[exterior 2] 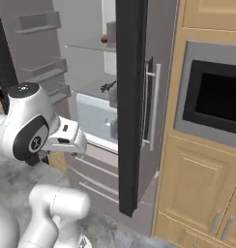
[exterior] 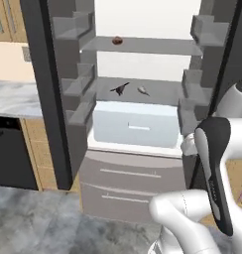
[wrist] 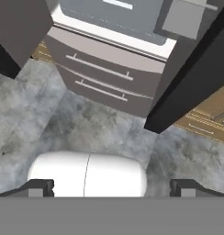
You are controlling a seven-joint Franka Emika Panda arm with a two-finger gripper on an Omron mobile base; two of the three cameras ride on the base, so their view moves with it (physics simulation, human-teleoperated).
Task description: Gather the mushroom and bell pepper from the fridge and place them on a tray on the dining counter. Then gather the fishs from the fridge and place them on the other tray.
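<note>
While the gripper [wrist: 112, 187] hangs spread and empty, facing the floor, the mushroom [exterior: 117, 40] sits upper centre on the fridge [exterior: 138, 124] shelf.

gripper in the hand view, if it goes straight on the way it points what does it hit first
The open gripper points down, probably meeting the grey floor before the fridge; depth is unclear.

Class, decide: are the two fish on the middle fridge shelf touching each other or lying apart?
Apart. The left base view shows the darker fish and the paler fish lying side by side on the shelf, with a bare strip of shelf between them.
</note>
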